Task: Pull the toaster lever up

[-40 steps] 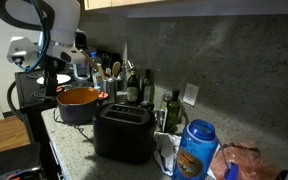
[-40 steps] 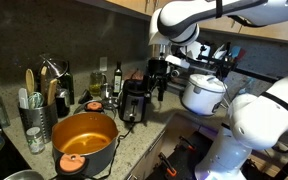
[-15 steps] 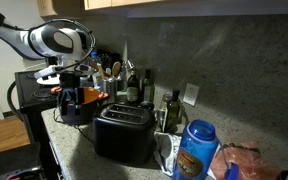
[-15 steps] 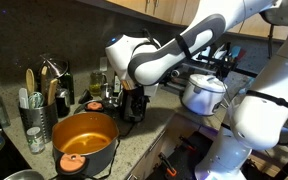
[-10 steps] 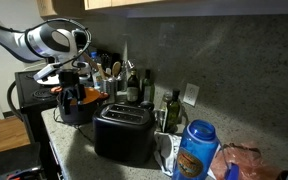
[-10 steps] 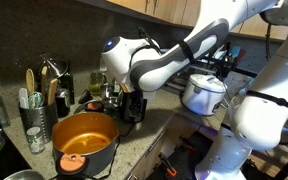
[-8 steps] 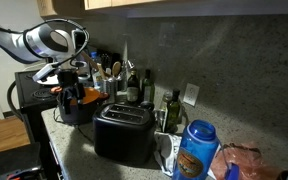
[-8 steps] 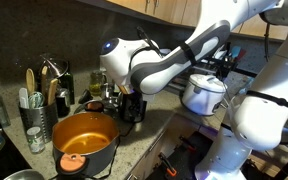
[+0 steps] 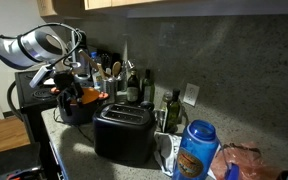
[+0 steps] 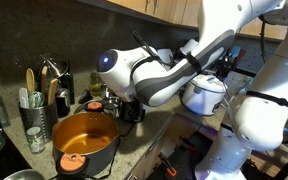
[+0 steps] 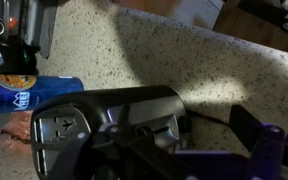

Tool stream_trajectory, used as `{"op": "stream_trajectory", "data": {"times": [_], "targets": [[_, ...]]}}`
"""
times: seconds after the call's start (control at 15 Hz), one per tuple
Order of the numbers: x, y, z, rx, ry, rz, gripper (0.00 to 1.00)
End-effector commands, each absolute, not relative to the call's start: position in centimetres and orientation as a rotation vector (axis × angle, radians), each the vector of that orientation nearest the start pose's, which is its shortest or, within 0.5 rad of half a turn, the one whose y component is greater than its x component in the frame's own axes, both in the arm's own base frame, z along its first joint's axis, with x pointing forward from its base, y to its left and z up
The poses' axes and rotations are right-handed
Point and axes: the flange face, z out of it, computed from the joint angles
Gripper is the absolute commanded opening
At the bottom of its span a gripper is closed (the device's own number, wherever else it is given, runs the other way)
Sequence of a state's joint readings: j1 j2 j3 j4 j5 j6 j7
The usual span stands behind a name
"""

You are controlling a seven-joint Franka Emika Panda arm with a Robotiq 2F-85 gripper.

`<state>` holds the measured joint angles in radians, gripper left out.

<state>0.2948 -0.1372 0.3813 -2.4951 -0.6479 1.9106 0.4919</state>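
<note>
A boxy, glossy black toaster [image 9: 124, 133] sits on the speckled stone surface [image 11: 184, 60]. The blue-lidded jar [image 9: 194, 152] has an REI logo. The tool [image 9: 70, 100] is fully open.

An exterior view stands at the end of the counter [image 9: 74, 148] by the blue-lidded jar [image 9: 196, 148] and faces along it, past the toaster [image 9: 124, 133], toward my arm [image 9: 34, 45]. An exterior view faces back from the opposite end, close over the pot [image 10: 82, 140]. Both exterior views share the pot and the counter. My wrist view looks close down onto the toaster [image 11: 104, 125].
</note>
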Motion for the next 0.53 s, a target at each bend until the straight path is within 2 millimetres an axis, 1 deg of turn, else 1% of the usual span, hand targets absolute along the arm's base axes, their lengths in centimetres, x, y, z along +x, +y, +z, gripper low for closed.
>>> {"op": "stream_trajectory", "data": {"times": [0.0,0.47], "targets": [[34.7,22.1,30.9,2.242,0.613,0.017,1.0],[35.7,21.8,29.0,2.15,0.604,0.098,1.0]]}}
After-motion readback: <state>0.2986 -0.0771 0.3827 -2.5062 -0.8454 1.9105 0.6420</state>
